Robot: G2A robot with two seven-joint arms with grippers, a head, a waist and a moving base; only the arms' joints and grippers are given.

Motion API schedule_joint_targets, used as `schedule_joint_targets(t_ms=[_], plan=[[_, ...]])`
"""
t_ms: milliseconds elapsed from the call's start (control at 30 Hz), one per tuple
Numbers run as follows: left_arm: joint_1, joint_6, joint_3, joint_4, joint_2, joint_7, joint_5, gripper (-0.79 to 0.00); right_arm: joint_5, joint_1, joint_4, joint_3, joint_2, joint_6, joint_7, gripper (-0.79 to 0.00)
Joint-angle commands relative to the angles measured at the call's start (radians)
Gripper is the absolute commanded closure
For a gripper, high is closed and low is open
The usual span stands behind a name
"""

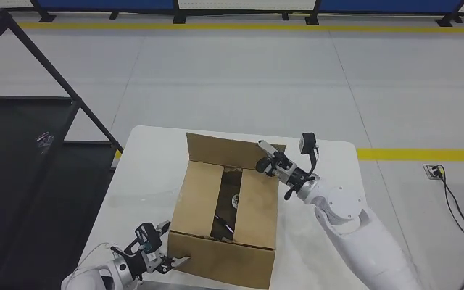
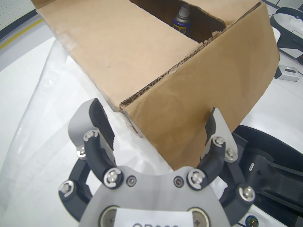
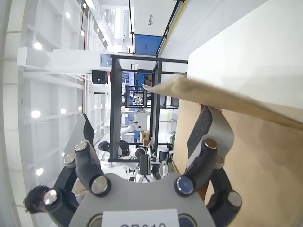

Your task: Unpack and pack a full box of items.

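The cardboard box [image 1: 199, 201] sits on the white table [image 1: 148, 163] with its mouth facing up. Its long axis appears to run from the robot's side to the far side, slightly skewed. The two long flaps lie almost flat over the mouth, leaving a dark slot between them along that axis, and the short flap at the box's far end stands upright. Through the slot, a blue spray can [image 2: 181, 22] stands inside the box with its nozzle up.

The right gripper [image 1: 263, 157] is at the box's far right corner, claw spread wide. One finger [image 3: 201, 128] lies above the right flap [image 3: 236, 100], close beside the upright far flap, though contact is hard to confirm. The left gripper [image 1: 172, 244] sits at the box's near left corner, also spread wide and holding nothing, with the corner [image 2: 123, 105] between its fingers.

The step in hand looks like opening the flaps to unpack. The right claw should hook the flap's free edge and swing it outward about its fold rather than pulling straight up. The left claw should steady the near corner so the box does not slide.
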Motion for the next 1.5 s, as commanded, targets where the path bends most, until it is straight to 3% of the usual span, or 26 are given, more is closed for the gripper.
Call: schedule_joint_targets(t_ms=[0,267,567,767,967,1200,1333,1467], plan=[[0.007,0.0,0.001,-0.003,0.002,0.007,0.007,-0.785,0.01,0.049,0.061,-0.032,-0.018,-0.002,-0.038,-0.785],[0.033,0.013,-0.002,0.005,0.006,0.078,0.019,-0.785,-0.018,0.202,0.291,-0.141,-0.086,0.041,-0.15,-0.785],[0.051,0.015,-0.005,-0.006,0.013,0.131,0.039,-0.785,-0.036,0.281,0.461,-0.188,-0.13,0.122,-0.109,-0.785],[0.058,0.038,-0.002,-0.022,0.015,0.148,0.043,-0.785,-0.008,0.289,0.522,-0.171,-0.149,0.05,-0.127,-0.785],[0.101,0.098,-0.077,-0.039,0.017,0.218,-0.054,-0.785,0.015,0.223,0.424,-0.095,-0.134,-0.143,-0.069,-0.785],[0.122,0.212,-0.171,0.022,0.014,0.183,-0.226,-0.785,-0.013,0.101,0.198,-0.009,-0.09,-0.201,0.17,-0.785],[0.08,0.306,-0.135,0.066,0.008,0.08,-0.251,-0.785,-0.013,0.056,0.1,0.013,-0.067,-0.148,0.406,-0.785],[0.033,0.433,-0.051,0.087,-0.005,0.051,-0.213,-0.785,-0.013,0.056,0.1,0.013,-0.067,-0.148,0.406,-0.785]])
